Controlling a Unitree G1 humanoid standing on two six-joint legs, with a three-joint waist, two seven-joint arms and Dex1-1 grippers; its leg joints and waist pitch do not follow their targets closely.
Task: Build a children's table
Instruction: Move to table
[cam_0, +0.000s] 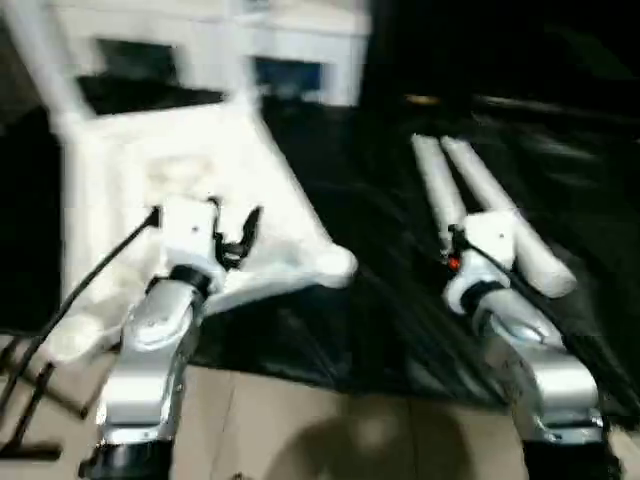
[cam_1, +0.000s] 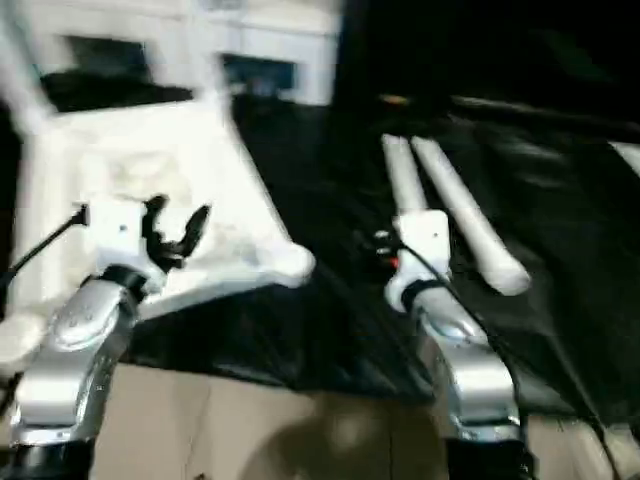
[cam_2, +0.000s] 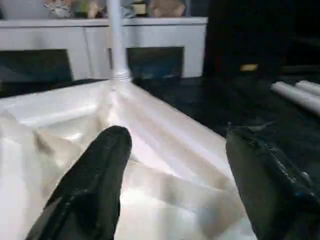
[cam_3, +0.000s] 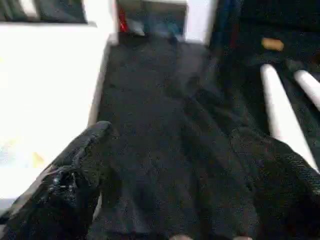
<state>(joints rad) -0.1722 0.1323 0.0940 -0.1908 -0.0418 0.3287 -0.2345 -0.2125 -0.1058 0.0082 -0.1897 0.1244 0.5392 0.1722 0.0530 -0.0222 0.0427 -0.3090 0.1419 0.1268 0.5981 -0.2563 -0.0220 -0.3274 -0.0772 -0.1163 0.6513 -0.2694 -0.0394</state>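
No brand, label or writing can be read on anything here. The work lies on a black, creased sheet (cam_0: 400, 300) spread over the floor; its near edge gives way to a pale tan strip (cam_0: 300, 420) just in front of the robot. At the far side stands a low white cabinet (cam_2: 150, 35) with dark openings, and some small objects on its top are too blurred to tell. The white plastic table top (cam_0: 200, 160) lies ribbed underside up on the left part of the sheet, one rounded corner socket (cam_0: 335, 265) pointing toward the middle. Two white legs stand upright in the far corners of the top, their ridged collars at the sockets. Two more white legs (cam_0: 480, 200) lie side by side on the right of the sheet, running from far to near, well apart from the top. Between the top and these legs is a broad bare stretch of black sheet. The left gripper (cam_2: 175, 165) hangs over the near part of the ribbed underside, its black fingers (cam_2: 95, 185) spread and holding nothing. The right gripper (cam_3: 175, 180) is over bare sheet just left of the lying legs, its jaws spread wide and empty. A black cable (cam_0: 100, 270) runs from the left wrist toward the near left.
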